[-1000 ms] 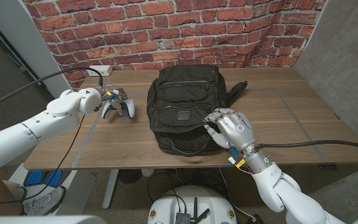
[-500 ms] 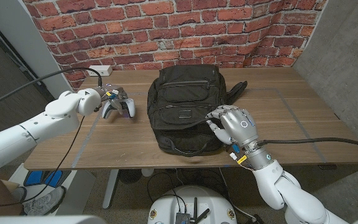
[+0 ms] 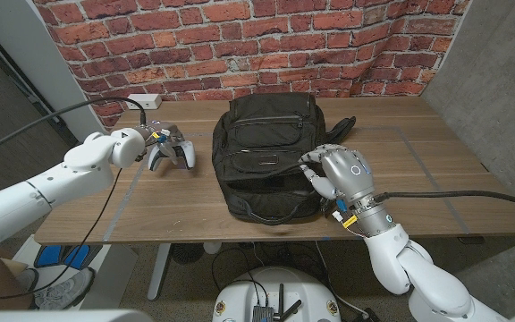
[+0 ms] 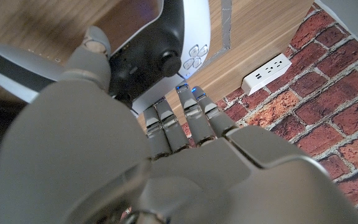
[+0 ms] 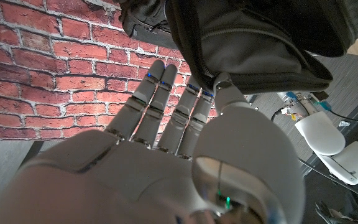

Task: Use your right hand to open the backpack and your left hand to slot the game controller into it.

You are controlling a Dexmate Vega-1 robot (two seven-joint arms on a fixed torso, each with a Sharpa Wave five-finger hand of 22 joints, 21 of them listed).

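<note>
The black backpack [image 3: 262,148] lies flat in the middle of the wooden table [image 3: 418,165], partly open, with its top handle toward the front edge. My right hand [image 3: 340,174] stands at its right front side, fingers and thumb closed on the edge of its opening. In the right wrist view the thumb [image 5: 224,93] touches the backpack's [image 5: 260,43] lower seam, and the fabric is gripped. The white and black game controller [image 3: 173,155] is held above the table left of the backpack. My left hand [image 3: 153,143] grips the controller [image 4: 160,43], thumb [image 4: 94,53] on one side and fingers [image 4: 179,118] on the other.
A white power strip [image 3: 144,100] lies at the table's back left by the brick wall. The backpack's strap [image 3: 340,127] trails toward the back right. Grey tape lines [image 3: 423,161] mark the tabletop right of the bag.
My right hand has moved only slightly at the backpack's right front side. The left hand and controller have stayed put.
</note>
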